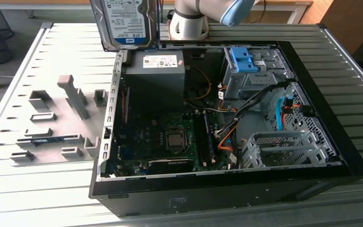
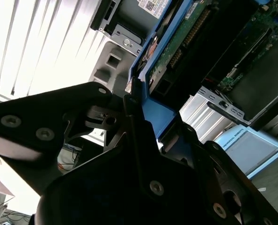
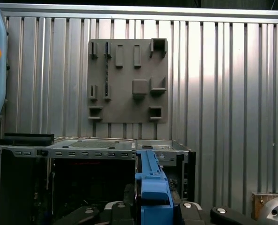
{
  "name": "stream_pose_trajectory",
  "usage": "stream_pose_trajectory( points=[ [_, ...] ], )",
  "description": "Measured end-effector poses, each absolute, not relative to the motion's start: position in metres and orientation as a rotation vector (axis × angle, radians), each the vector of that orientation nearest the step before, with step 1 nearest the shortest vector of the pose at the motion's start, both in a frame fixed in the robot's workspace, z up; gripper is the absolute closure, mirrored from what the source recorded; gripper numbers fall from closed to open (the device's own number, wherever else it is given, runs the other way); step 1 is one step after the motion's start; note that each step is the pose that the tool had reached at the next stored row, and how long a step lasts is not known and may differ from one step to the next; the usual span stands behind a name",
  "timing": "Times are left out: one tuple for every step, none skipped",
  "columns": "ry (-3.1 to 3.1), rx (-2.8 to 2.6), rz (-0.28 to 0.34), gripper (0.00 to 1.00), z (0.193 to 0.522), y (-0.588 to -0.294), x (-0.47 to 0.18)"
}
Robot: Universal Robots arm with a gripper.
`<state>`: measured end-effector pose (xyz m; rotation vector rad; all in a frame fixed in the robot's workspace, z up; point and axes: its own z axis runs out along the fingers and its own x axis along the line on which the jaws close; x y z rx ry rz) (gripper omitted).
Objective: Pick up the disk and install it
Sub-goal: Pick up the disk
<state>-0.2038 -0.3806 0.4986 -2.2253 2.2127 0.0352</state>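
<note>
The arm (image 1: pixel 191 23) holds the disk (image 1: pixel 125 23) upright in the air, over the far edge of the open case (image 1: pixel 232 196) and just above the power supply (image 1: pixel 155 75). In the first wrist view the gripper (image 3: pixel 153 211) has its jaws closed on the disk's blue bracket. A drive cage (image 1: pixel 257 78) stands inside the case toward the exterior view's right. A grey fixture plate (image 1: pixel 49 123) lies on the table beside the case.

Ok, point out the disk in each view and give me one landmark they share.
Exterior view: the disk hangs upright at the top, over a corner of the computer case, label facing the camera.
Second wrist view: the disk runs away from the gripper, blue bracket and circuit board showing.
First wrist view: the disk is edge-on, in front of the computer case.
Shared landmark: the computer case.
</note>
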Motion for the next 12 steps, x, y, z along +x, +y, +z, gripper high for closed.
stream_pose_trajectory(
  points=[
    [2.213,-2.225,0.035,0.63,0.498,-0.384,-0.204],
    [2.213,-2.225,0.035,0.63,0.498,-0.387,-0.204],
    [2.213,-2.225,0.035,0.63,0.497,-0.388,-0.203],
    [2.213,-2.225,0.035,0.63,0.497,-0.389,-0.202],
    [2.213,-2.225,0.035,0.63,0.497,-0.389,-0.200],
    [2.213,-2.225,0.035,0.63,0.497,-0.390,-0.197],
    [2.213,-2.225,0.035,0.63,0.496,-0.390,-0.193],
    [2.213,-2.225,0.035,0.63,0.496,-0.390,-0.189],
    [2.213,-2.225,0.035,0.63,0.496,-0.390,-0.184],
    [2.213,-2.225,0.035,0.63,0.496,-0.390,-0.180],
    [2.213,-2.225,0.035,0.63,0.496,-0.390,-0.178],
    [2.213,-2.225,0.035,0.63,0.496,-0.390,-0.176]
  ],
)
